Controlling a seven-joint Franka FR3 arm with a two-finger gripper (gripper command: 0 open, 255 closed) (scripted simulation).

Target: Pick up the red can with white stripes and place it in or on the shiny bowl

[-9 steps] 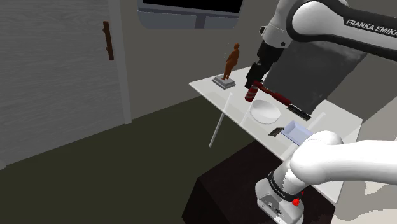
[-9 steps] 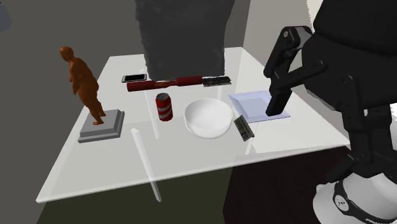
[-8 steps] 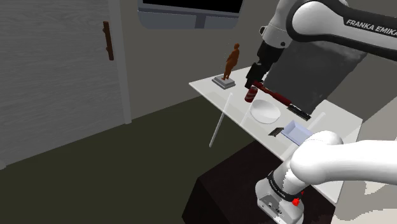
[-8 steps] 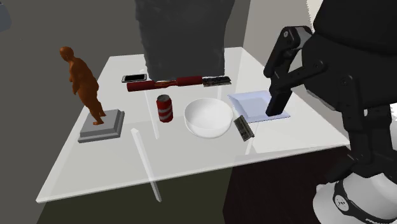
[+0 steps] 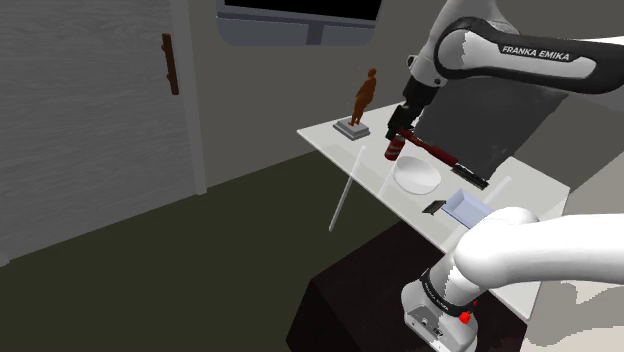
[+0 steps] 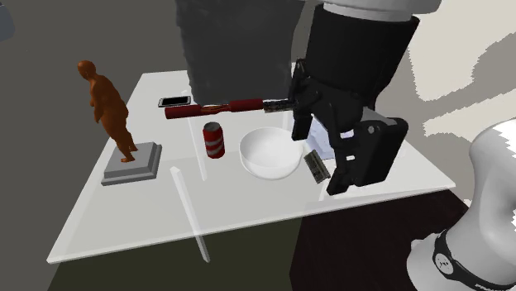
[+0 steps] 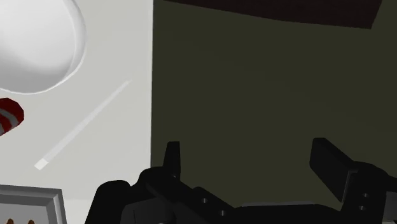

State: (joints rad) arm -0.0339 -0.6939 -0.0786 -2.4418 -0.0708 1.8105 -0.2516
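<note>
The red can [image 6: 214,139], white-striped, stood upright on the worktop [image 6: 248,207] just beside the bowl [image 6: 270,153], on that bowl's left in the second exterior view. Its long axis ran vertically, with the top pointing up. Neither the can nor the bowl had shifted in the last 0.6 s. What had changed was the arm. The tool [image 7: 250,159] had swung from its station over the tray [image 5: 468,207] at the second exterior view's right, coming lower and nearer the bowl's right rim. In the wrist view its 2 fingers stood well apart with nothing between them, so it was released and empty. It looked mostly past the worktop's edge at the dim floor [image 7: 267,76], with the can off to 1 side. This was probably the approach, with the grasp not yet begun and the bowl between tool and can.
</note>
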